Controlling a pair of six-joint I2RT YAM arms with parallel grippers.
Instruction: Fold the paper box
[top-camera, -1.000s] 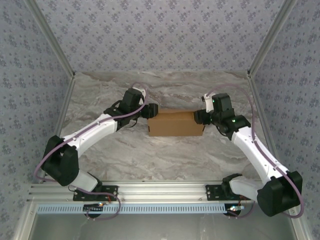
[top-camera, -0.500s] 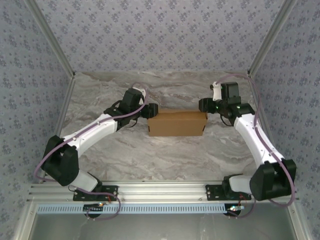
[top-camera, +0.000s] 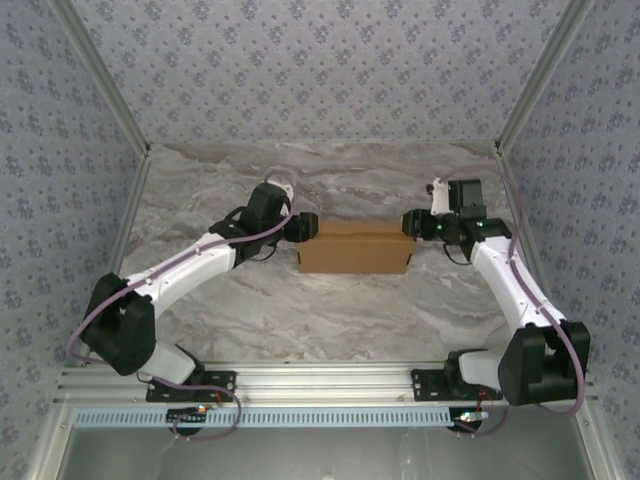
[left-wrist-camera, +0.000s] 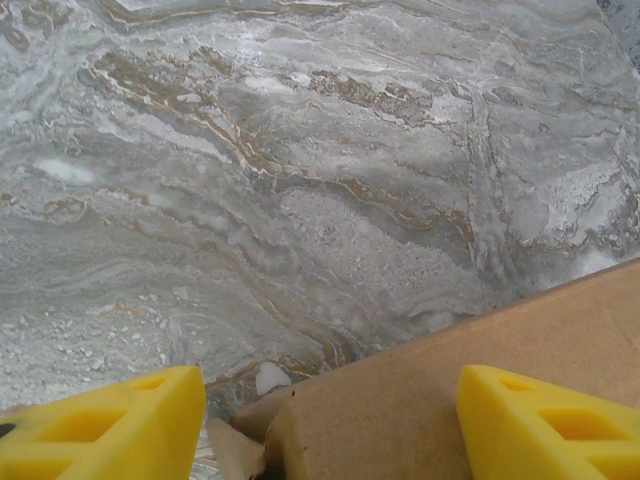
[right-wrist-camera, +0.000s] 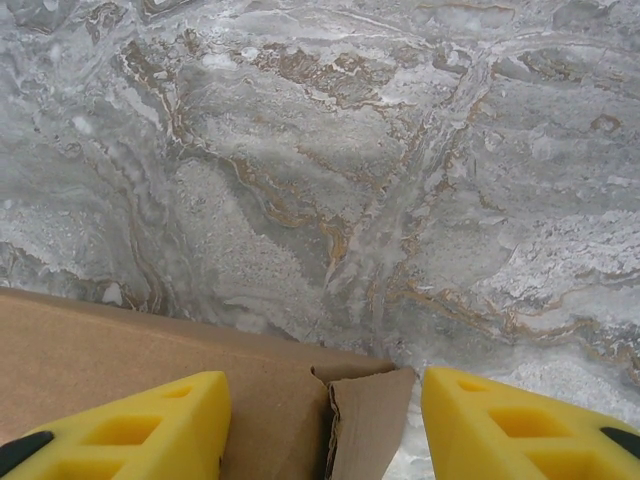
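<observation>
I see the brown paper box (top-camera: 354, 250) lying at the middle of the marble bench (top-camera: 300, 310); left gripper (top-camera: 303, 227) at its left end, right gripper (top-camera: 412, 222) at its right; both released, yellow fingers (left-wrist-camera: 100, 425) spread astride the corners

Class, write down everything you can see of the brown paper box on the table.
The paper box is plain brown cardboard, folded into a small rectangular shape. It lies flat near the middle of the marble-patterned table, its long side running left to right. The left end effector and right end effector sit open at its two ends. The right wrist view shows a small end flap not fully tucked. Contact with the fingers is unclear.
</observation>
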